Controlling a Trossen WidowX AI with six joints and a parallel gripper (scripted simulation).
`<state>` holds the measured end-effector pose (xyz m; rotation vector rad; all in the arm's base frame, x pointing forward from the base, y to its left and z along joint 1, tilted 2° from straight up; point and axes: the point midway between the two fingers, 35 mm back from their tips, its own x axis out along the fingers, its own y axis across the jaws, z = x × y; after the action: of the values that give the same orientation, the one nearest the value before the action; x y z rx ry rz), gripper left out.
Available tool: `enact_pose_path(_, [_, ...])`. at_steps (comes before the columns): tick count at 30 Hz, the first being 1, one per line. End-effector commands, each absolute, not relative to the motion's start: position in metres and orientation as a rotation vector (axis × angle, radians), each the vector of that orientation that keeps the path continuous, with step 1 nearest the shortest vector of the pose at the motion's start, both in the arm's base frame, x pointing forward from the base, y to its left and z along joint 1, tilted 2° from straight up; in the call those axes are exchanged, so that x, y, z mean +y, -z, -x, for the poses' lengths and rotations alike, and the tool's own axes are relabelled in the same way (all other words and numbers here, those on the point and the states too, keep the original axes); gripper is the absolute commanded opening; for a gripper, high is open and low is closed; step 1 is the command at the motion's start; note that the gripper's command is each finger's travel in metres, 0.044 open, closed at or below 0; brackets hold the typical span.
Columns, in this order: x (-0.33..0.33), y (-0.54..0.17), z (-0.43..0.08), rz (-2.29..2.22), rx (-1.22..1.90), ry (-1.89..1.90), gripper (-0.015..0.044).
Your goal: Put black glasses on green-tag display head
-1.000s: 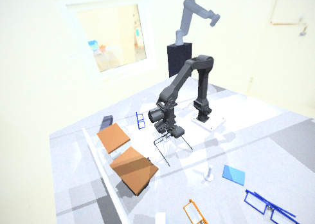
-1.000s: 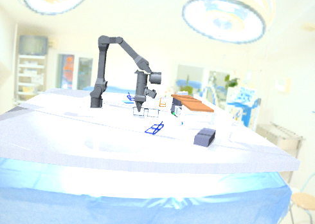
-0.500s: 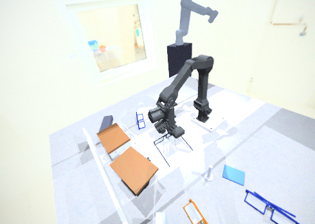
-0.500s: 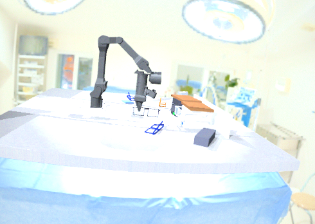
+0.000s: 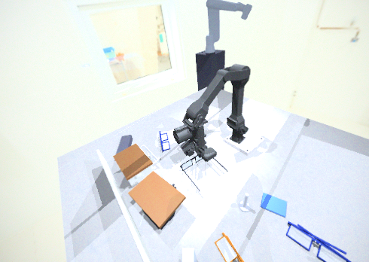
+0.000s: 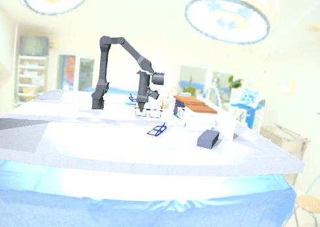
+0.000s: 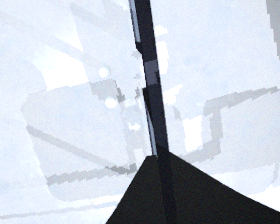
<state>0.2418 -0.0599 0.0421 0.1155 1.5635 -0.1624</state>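
The black glasses stand low at the middle of the table, front upright, temples toward the white post's side. My gripper points down and is shut on the glasses' front frame, off to one side of the bridge. The head with the green tag is dark under a flat brown top; its face is hard to make out. The other head, pale with a blue tag, stands beside it under a brown top. The glasses are apart from both heads.
Blue glasses and a dark block lie near the pale head. Orange glasses, more blue glasses, a blue cloth and a small white post are farther off. A white barrier runs behind the heads.
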Motion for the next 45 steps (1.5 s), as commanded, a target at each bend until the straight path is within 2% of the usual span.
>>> enact_pose_path(1, [-0.060, -0.056, -0.245, -0.114, 1.556, 0.163, 0.0000])
enact_pose_path(18, [-0.057, -0.137, -0.247, -0.111, 1.565, 0.162, 0.0000])
enact_pose_path(25, [-0.053, -0.139, -0.248, -0.126, 1.562, 0.198, 0.0000])
enact_pose_path(45, [0.000, -0.150, -0.253, -0.308, 1.410, 0.596, 0.0000])
